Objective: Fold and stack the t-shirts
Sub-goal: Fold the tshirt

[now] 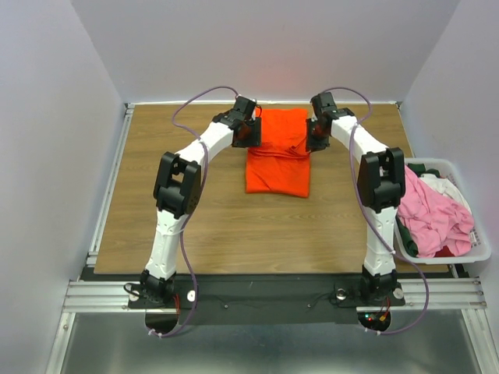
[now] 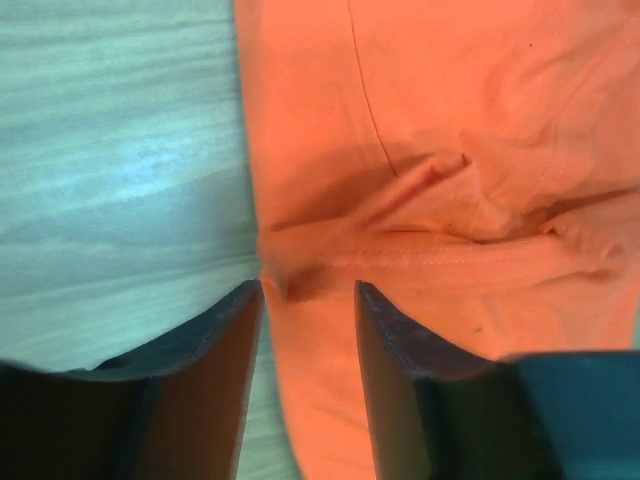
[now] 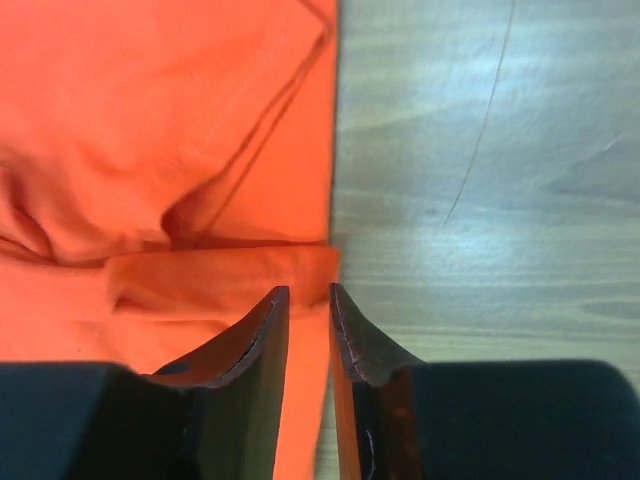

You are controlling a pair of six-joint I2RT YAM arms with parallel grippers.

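Top external view: a bright orange cloth t-shirt [image 1: 278, 160] lies folded into a tall rectangle at the far middle of the brown wood-grain desk [image 1: 156, 234]. Its far part is rumpled and its near part is flat. The left fingers [image 1: 251, 131] sit at the shirt's left edge near its middle. The right fingers [image 1: 313, 134] sit at its right edge, opposite them. At the desk's right side stands a white plastic bin [image 1: 446, 259] holding a pink cloth shirt [image 1: 433, 214], a dark green cloth shirt [image 1: 411, 241] and a white cloth shirt [image 1: 444, 185] in a loose heap.

In the left wrist view the left fingers [image 2: 240, 310] stand clearly apart. The orange shirt's [image 2: 450, 120] left edge and a stitched hem run across just beyond the tips. Cloth and bare desk [image 2: 120, 150] both show in the gap, and nothing is pinched there.

In the right wrist view the right fingers [image 3: 272, 320] are parted by only a narrow slit over the shirt's [image 3: 150, 120] right edge, where a folded band of cloth ends. Orange shows through the slit. Whether the cloth touches the inner faces cannot be told. Bare desk [image 3: 480, 200] lies to the right.
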